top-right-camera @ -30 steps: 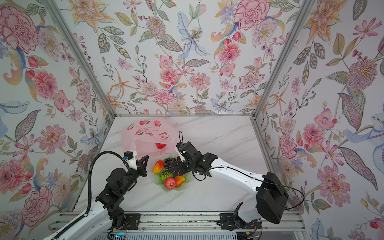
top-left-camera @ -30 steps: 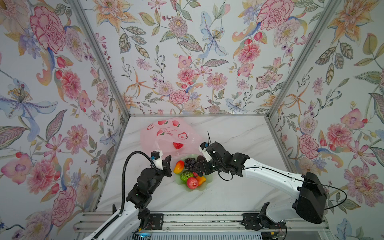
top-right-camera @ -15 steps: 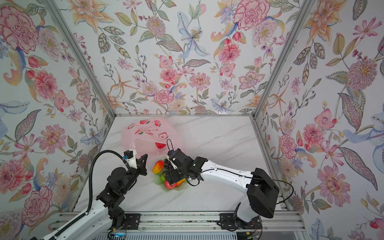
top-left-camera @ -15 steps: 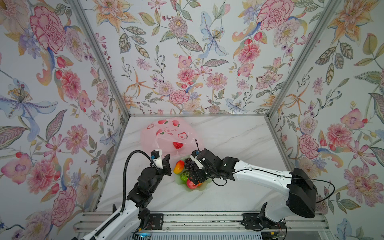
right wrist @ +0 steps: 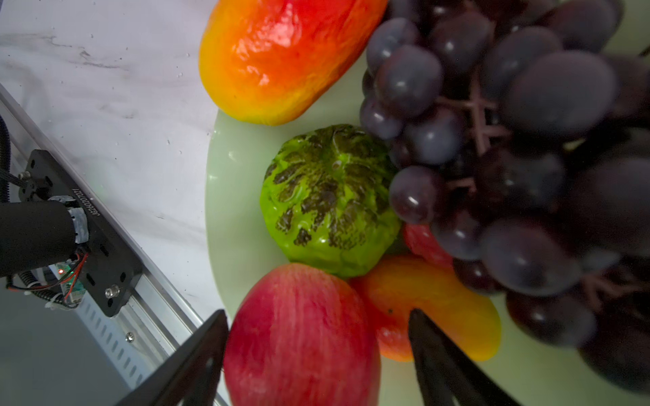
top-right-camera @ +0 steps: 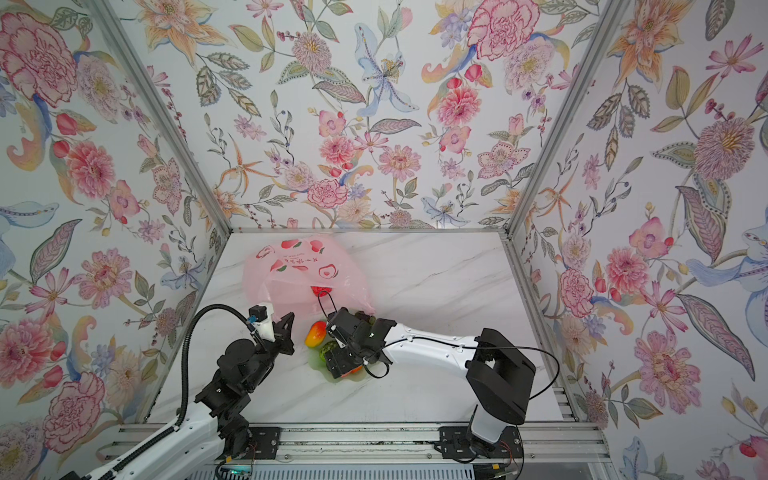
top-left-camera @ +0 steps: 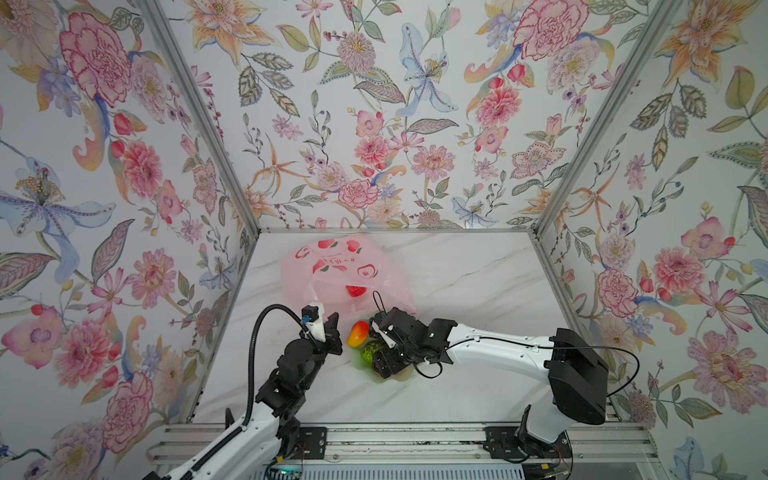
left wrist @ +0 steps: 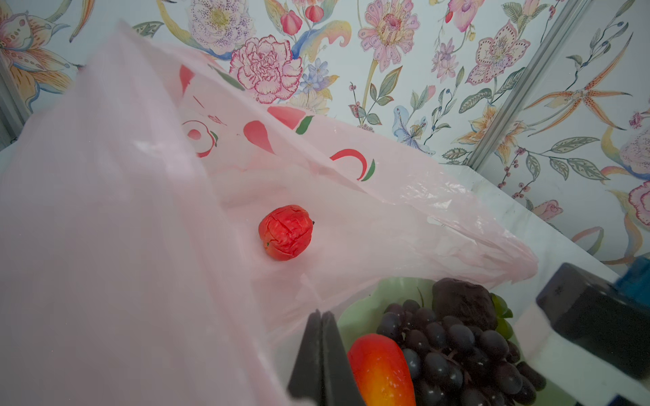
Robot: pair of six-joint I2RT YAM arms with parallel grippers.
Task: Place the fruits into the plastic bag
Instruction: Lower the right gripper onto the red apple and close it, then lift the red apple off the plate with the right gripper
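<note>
Plate (top-left-camera: 400,376) mostly hidden under the right arm (top-left-camera: 478,345), grapes (right wrist: 555,91) blurred, cut off at the edge, bag (top-left-camera: 316,278) lettering too small to read.

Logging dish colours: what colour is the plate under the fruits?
Pale green plate; it shows best in the right wrist view.

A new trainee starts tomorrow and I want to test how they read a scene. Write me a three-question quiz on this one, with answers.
1. True or false: a wrinkled red fruit lies inside the plastic bag.
2. Which fruit is between the right gripper's open fingers? A grapes, B red apple, C green fruit.
3. Fill in: that fruit rests on a pale green ____.
Key: 1 true; 2 B, the red apple; 3 plate.
</note>
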